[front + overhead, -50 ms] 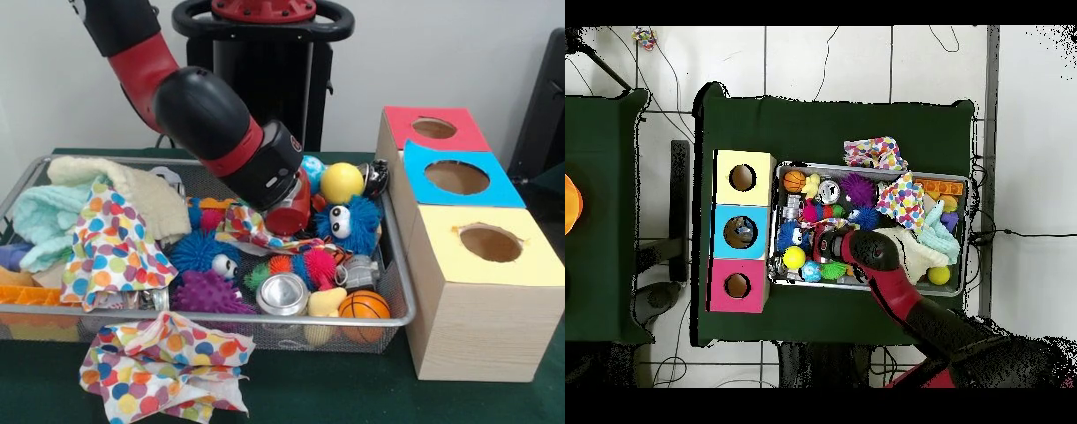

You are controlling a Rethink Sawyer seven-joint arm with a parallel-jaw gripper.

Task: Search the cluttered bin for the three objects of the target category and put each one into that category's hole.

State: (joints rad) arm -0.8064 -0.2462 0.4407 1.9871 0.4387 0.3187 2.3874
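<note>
My gripper is down inside the wire bin, right of its middle, with the red and black wrist hiding its tips. A strip of polka-dot cloth lies right under it, and I cannot tell if it is held. A second polka-dot cloth lies in the bin's left half. A third lies on the table in front of the bin. From overhead, the gripper is near the bin's box-side end and the outside cloth lies beyond the bin.
Three boxes with round holes stand beside the bin: red, blue, yellow. The bin also holds a yellow ball, a blue fuzzy toy, a basketball, a tin can, spiky balls and cream cloth.
</note>
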